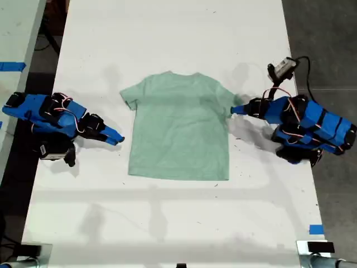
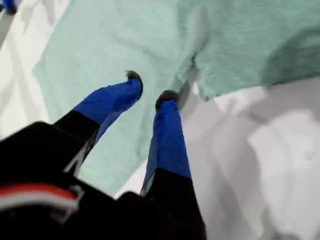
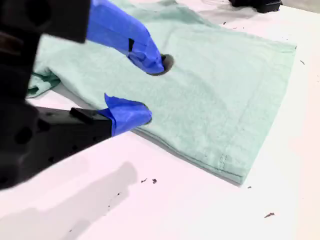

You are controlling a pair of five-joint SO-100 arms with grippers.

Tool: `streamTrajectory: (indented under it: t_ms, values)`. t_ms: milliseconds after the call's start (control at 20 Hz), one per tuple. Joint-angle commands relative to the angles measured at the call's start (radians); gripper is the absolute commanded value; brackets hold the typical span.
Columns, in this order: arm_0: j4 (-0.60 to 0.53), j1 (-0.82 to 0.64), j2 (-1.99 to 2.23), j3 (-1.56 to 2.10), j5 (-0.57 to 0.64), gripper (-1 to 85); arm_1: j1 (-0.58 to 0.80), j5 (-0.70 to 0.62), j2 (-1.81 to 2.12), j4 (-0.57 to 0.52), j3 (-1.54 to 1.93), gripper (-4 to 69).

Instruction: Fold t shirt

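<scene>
As the cloth lies flat and unfolded, step in hand: approach, with no fold made yet and the right arm moving and the left arm still on opposite sides, as judged from the layout.
T shirt: the t shirt [image 1: 178, 128] is spread face-flat at the middle of the white table [image 1: 167, 33], neck toward the far edge, hem [image 1: 178, 174] toward the near edge, both sleeves out.
First gripper: the first gripper [image 1: 233, 110] reaches in from the exterior view's right. Its jaws stand slightly apart with nothing between them. In the first wrist view the tips hover over the cloth at the armpit, just beside the sleeve [image 1: 226, 97].
Second gripper: the second gripper [image 1: 118, 138] comes from the exterior view's left. Its jaws are part open, gripping nothing. In the second wrist view the upper finger is above the cloth and the lower finger sits low at the shirt's side edge. It does not touch the cloth.
Contact: neither gripper has hold of fabric.
Next move calls for: each gripper to pinch one layer of its edge cleanly, with the lower jaw slid under the cloth, not on top. A matched lift should then carry one side over the other.
Risk: thin cloth may bunch or drag across the table if only one side is taken.
</scene>
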Motion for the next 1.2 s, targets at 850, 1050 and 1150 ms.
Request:
streamTrajectory:
  t_ms: [850,1050,1150]
  values:
    - [-0.006,0.002,0.003,0.041,-0.011,12.5,0.445,-0.155,-1.146,-0.348,-0.327,16.7]
    - [-0.006,0.002,0.003,0.041,-0.011,12.6,0.35,-0.15,-1.164,-0.38,-0.359,15.6]
    - [-0.006,0.002,0.003,0.041,-0.011,12.6,0.296,-0.137,-1.19,-0.393,-0.385,16.4]
